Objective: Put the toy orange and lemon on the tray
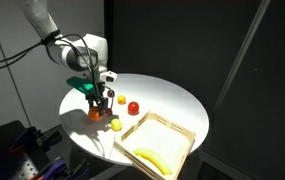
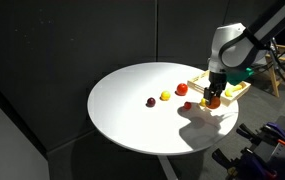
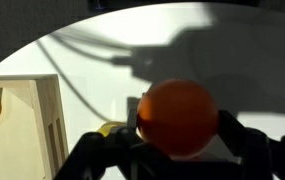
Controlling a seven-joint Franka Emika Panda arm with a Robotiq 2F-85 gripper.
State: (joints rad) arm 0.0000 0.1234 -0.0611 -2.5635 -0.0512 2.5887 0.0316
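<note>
Gripper [image 3: 180, 125] is clamping the orange [image 3: 177, 108] across its middle. Tray [image 3: 52, 120], pale wood w/ raised rim, is sitting at left; orange is riding just right of it, not over it yet. Ball's looking smooth, round, prob. light hard plastic, so slippery: gripping at widest pt is suiting it best.

the toy orange [image 3: 177, 112] is a round, plain orange ball in the lower middle of the wrist view, clamped at its sides between the two dark fingers of the gripper [image 3: 179, 125]. whether it touches the table cannot be told. the lemon [image 3: 107, 128] is a small yellow-green shape low in that view, half hidden, lying between the orange and the tray [image 3: 50, 118], just outside its rim. the tray is shallow, square, light wood with a raised rim, at the left edge; both fruits are outside it.
</note>
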